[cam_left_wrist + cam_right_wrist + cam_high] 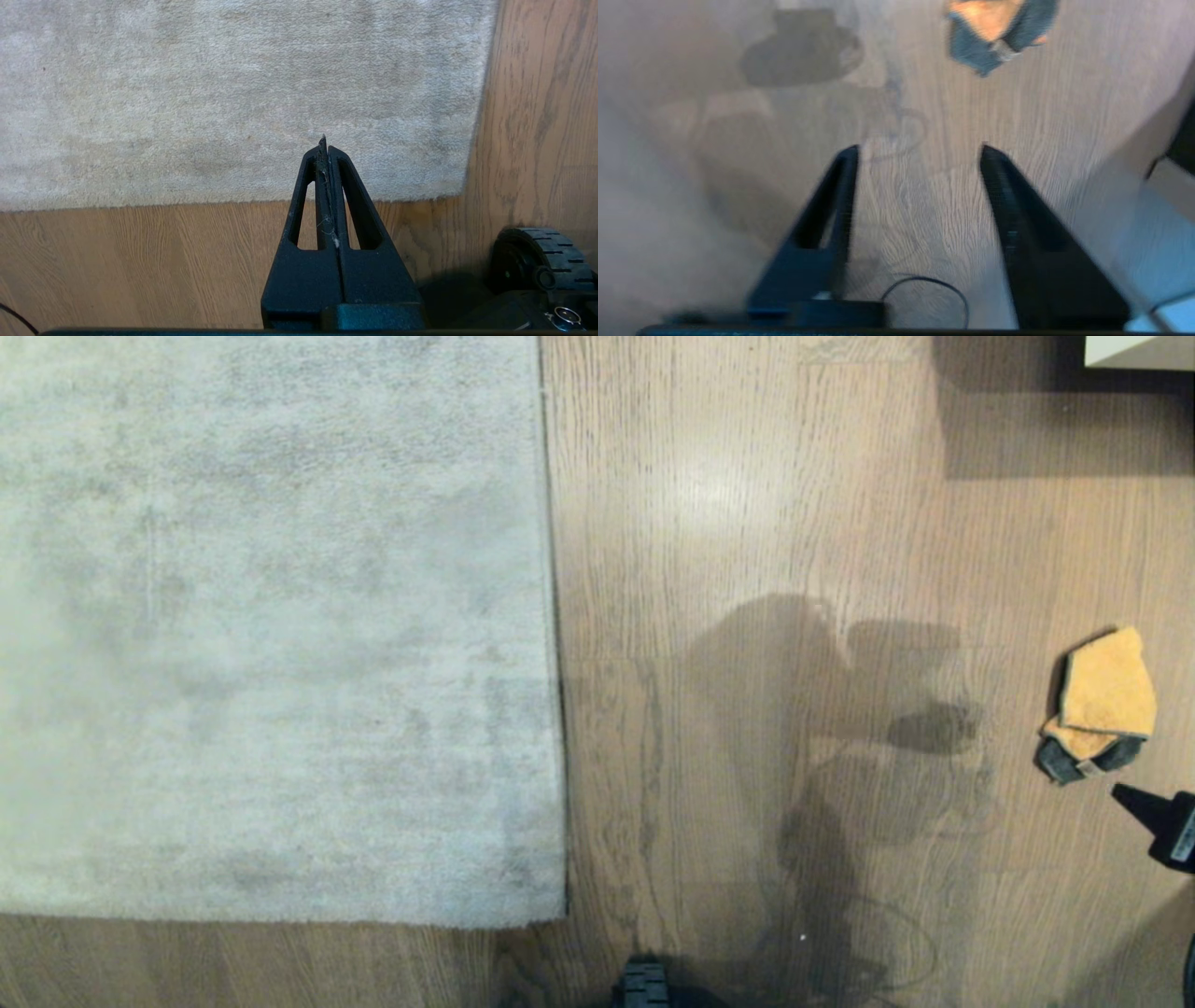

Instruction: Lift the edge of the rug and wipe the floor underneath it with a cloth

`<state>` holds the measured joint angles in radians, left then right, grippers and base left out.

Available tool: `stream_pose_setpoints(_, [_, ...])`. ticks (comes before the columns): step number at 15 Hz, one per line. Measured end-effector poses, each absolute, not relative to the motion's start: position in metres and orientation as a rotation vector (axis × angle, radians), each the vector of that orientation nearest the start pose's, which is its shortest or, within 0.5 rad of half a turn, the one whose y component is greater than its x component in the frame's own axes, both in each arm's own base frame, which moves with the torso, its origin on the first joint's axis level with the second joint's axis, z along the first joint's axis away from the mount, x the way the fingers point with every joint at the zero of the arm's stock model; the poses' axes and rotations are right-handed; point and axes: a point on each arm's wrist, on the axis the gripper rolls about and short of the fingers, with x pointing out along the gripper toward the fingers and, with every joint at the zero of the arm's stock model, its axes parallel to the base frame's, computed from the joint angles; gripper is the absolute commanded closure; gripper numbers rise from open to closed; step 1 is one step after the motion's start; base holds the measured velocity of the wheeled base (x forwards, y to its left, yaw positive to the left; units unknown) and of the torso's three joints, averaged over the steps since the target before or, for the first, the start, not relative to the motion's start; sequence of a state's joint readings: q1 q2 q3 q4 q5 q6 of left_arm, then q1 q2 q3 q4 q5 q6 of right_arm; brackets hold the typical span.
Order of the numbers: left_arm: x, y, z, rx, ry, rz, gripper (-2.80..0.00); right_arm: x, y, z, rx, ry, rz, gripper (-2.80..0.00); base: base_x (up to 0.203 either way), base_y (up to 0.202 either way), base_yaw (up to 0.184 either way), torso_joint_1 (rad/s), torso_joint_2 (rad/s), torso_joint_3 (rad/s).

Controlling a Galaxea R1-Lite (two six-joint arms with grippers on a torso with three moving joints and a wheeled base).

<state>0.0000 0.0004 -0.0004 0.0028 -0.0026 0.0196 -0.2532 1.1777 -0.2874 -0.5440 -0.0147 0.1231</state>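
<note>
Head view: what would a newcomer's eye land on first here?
The big pale grey rug fills the left half, lying flat on the brown wood floor, its straight edge running down the middle. Far right, the small orange cloth lies crumpled on the boards. The right tool pokes in just below it, open and not touching it.

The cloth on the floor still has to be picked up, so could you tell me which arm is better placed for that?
Probably the right. The right end effector is open, empty and close to the cloth. The left end effector is shut above the rug edge, away from the cloth.
</note>
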Motion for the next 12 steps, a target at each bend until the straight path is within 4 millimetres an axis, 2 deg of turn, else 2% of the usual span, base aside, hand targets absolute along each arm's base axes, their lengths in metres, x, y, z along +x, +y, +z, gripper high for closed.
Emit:
stream_pose_setpoints(8, [-0.023,0.000,0.075,0.020,0.004,-0.002,0.00,0.100,-0.013,0.153,0.034,0.244,-0.140,0.00,0.000,0.000,0.000,0.000,0.00,0.000])
stream_pose_setpoints(12, [-0.023,0.000,0.075,0.020,0.004,-0.002,0.00,0.071,-0.004,0.142,-0.068,0.181,-0.062,0.00,0.000,0.000,0.000,0.000,0.00,0.000])
